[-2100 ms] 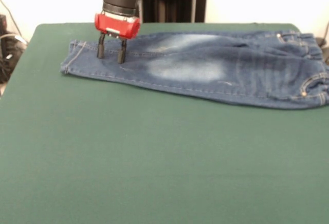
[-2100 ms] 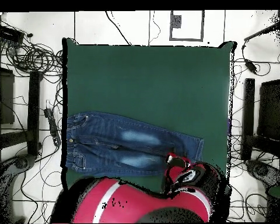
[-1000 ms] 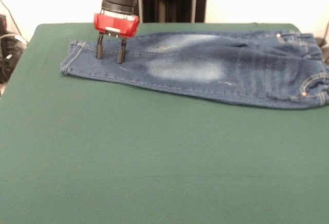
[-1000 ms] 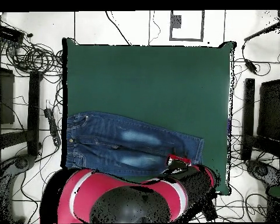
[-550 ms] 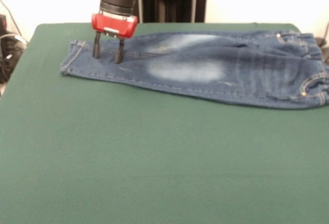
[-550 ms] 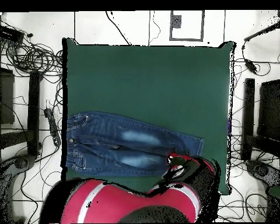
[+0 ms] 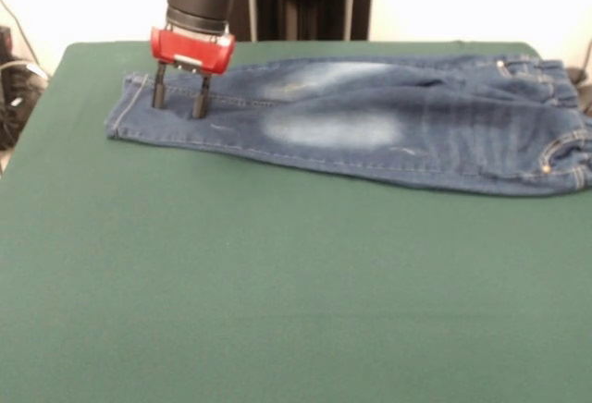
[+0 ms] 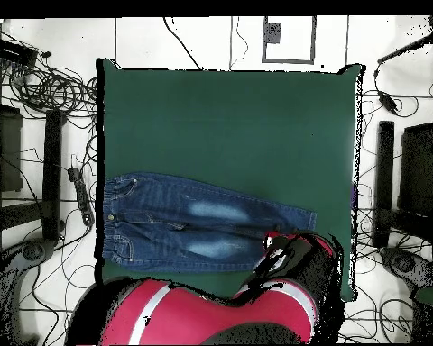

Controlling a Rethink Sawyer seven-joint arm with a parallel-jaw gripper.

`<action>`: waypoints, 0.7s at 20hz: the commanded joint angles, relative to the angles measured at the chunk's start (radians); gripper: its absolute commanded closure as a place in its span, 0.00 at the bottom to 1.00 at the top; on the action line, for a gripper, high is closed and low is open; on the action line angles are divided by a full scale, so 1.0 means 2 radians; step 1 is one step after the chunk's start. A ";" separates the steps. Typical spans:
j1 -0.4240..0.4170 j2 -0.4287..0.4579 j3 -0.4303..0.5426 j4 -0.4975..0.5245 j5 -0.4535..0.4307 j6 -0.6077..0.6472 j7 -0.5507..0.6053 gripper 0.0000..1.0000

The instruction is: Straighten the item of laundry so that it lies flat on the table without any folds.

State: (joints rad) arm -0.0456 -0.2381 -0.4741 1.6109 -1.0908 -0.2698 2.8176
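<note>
Front view, left to right: red-and-black arm's pincer (image 7: 178, 105) stands spread wide, both dark fingertips (image 7: 159, 100) pressed on the leg-hem end of the small dark blue denim jeans (image 7: 370, 121), nothing clamped between them. Jeans lie stretched sideways along the far part of the dark green felt-topped bench (image 7: 277, 292), pale faded thigh patches mid-way, gathered waistband at the right edge; a few shallow creases show near the waist.
</note>
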 commanded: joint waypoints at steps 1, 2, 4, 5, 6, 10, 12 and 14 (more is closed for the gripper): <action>-0.003 0.030 0.069 -0.085 -0.009 0.011 -0.042 0.00; -0.002 0.035 0.064 -0.088 -0.003 0.005 -0.044 0.00; -0.002 0.045 0.058 -0.095 0.009 -0.011 -0.053 0.00; -0.003 0.046 0.057 -0.098 0.010 -0.015 -0.055 0.00; -0.003 0.051 0.053 -0.101 0.019 -0.026 -0.064 0.00; 0.003 0.060 0.028 -0.103 0.057 -0.058 -0.093 0.00; 0.009 0.062 0.012 -0.100 0.077 -0.070 -0.105 0.00; 0.016 0.057 0.005 -0.099 0.071 -0.062 -0.097 0.00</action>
State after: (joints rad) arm -0.0398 -0.1986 -0.5266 1.5805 -1.0531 -0.3594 2.8176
